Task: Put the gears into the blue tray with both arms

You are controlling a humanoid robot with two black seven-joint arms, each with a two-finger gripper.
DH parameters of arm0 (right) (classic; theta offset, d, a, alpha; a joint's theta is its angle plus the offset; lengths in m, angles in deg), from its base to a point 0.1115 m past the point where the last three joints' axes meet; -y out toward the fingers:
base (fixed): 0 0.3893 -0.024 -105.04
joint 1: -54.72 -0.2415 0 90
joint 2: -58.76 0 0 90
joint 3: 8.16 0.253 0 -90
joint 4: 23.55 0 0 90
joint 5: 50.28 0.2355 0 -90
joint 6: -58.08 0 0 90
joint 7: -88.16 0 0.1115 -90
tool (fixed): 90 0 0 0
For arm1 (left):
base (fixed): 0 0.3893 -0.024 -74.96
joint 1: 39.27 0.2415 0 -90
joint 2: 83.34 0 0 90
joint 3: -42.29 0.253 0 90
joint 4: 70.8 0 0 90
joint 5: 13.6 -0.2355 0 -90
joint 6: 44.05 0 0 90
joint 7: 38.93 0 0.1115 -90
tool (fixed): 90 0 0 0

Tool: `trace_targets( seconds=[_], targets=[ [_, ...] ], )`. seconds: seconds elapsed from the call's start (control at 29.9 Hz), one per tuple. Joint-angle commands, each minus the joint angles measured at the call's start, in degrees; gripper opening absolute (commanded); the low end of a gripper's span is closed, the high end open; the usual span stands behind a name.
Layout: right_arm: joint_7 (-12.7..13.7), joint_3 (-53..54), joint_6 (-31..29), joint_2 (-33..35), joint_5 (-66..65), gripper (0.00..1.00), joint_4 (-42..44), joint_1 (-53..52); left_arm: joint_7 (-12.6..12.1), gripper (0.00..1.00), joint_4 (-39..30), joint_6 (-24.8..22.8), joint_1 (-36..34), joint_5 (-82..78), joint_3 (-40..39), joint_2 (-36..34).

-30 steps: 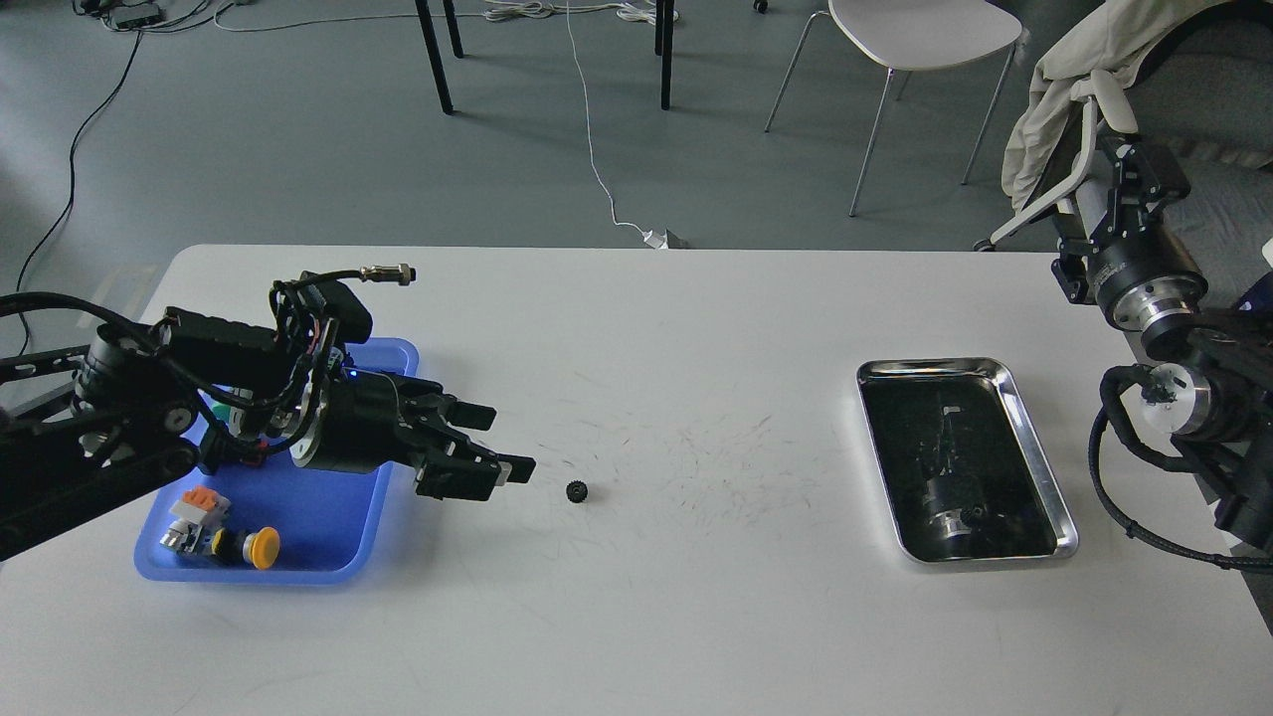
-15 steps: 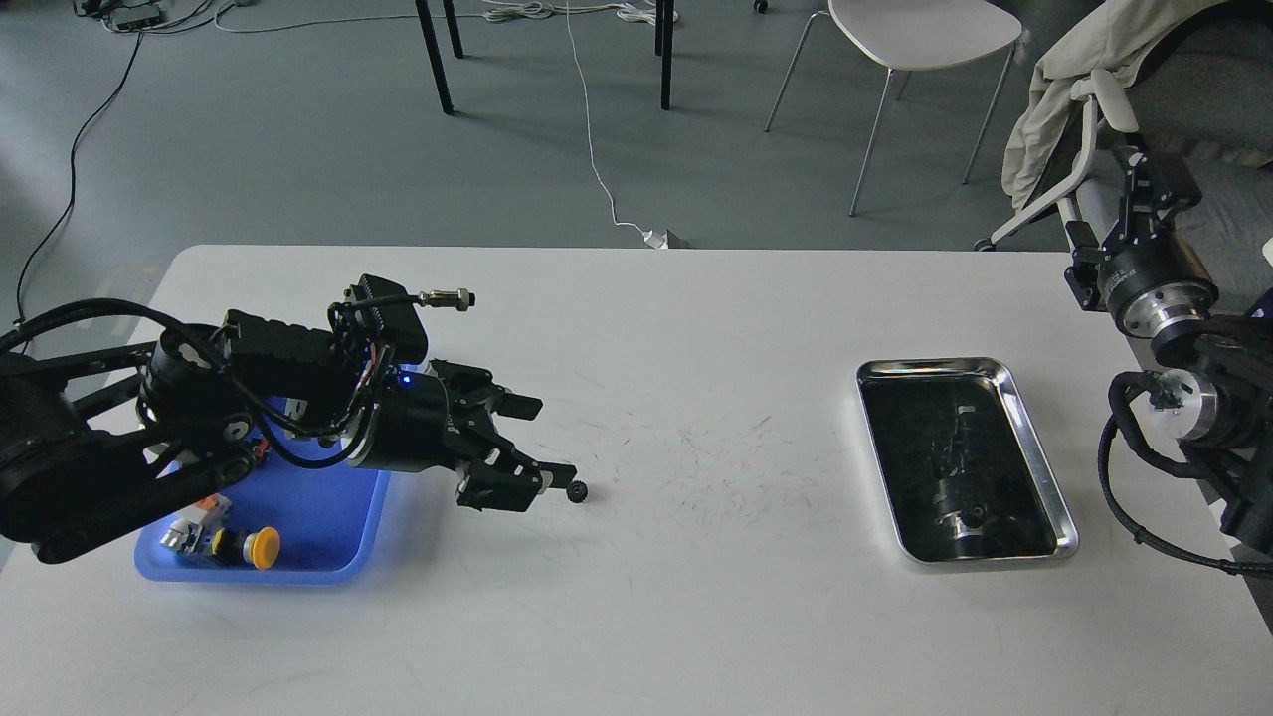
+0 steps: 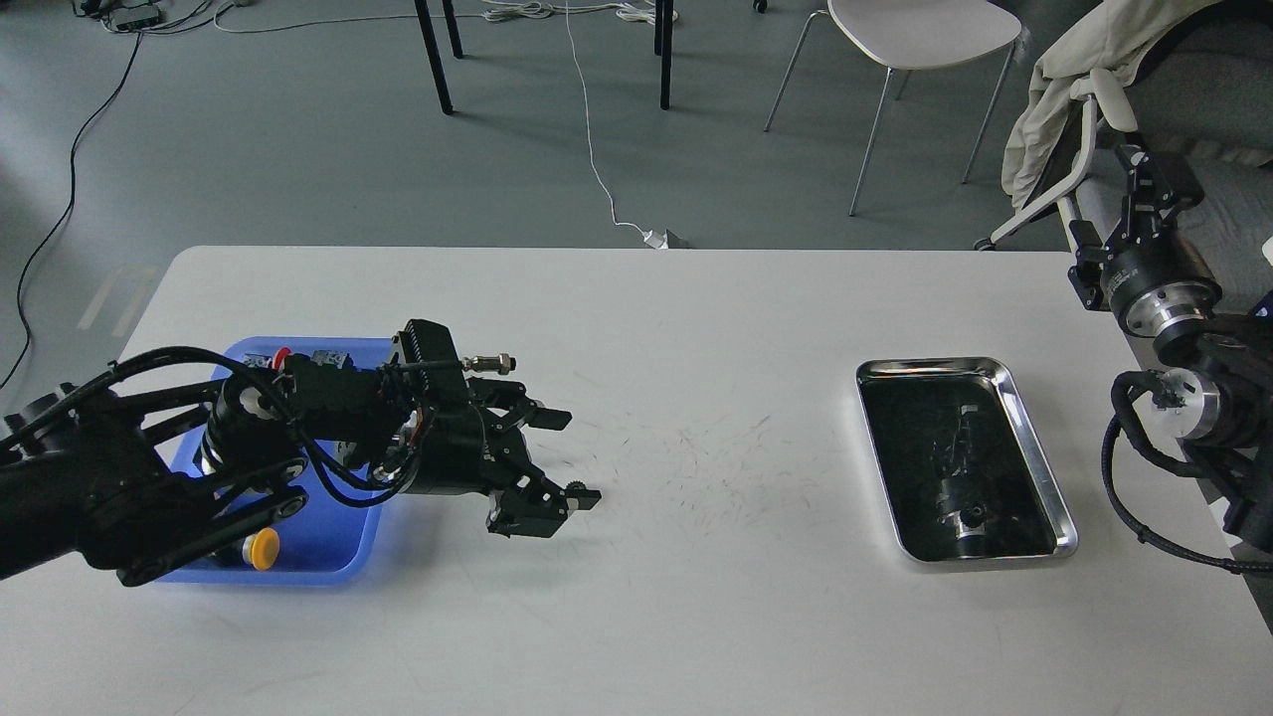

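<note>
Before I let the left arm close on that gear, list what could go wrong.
1. The gear is tiny and sits right at the lower finger of the left claw, not clearly between the fingers; closing could flick it across the white table.
2. The arm overhangs the blue tray; swinging back may knock the yellow push-button switch.

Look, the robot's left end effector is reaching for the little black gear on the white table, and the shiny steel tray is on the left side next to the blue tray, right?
Not quite. In the head view the shiny steel tray sits far on the right side of the white table, well apart from the blue tray. The rest holds: the left end effector is reaching at the little black gear.
</note>
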Motion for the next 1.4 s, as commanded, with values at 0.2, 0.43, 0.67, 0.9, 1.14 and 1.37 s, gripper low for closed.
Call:
trace_targets(
  seconds=[0.2, 0.43, 0.67, 0.9, 1.14, 1.37],
  targets=[
    [0.0, -0.1, 0.9, 0.0, 0.0, 0.94, 0.0, 0.2, 0.0, 0.93, 4.2, 4.2, 2.7, -3.7, 0.0, 3.5],
    [0.0, -0.2, 1.0, 0.1, -0.2, 0.94, 0.0, 0.2, 0.0, 0.92, 5.4, 6.7, 3.5, -3.7, 0.4, 5.0],
    [0.0, -0.2, 1.0, 0.6, -0.2, 0.94, 0.0, 0.2, 0.0, 0.88, 10.5, 10.1, 4.3, -3.7, 0.7, 7.7],
    [0.0, -0.3, 1.0, 0.6, -0.3, 0.94, 0.2, 0.4, 0.0, 0.87, 12.4, 11.3, 7.3, -3.7, 0.6, 9.4],
    [0.0, -1.3, 1.0, 0.0, -0.3, 0.94, 1.7, 0.2, 0.0, 0.79, 13.7, 12.8, 7.4, -3.7, 0.7, 9.4],
    [0.0, -1.3, 1.0, 0.0, -0.3, 0.94, 1.7, 0.1, 0.0, 0.72, 14.6, 13.0, 7.5, -3.7, 0.8, 9.4]
  ],
)
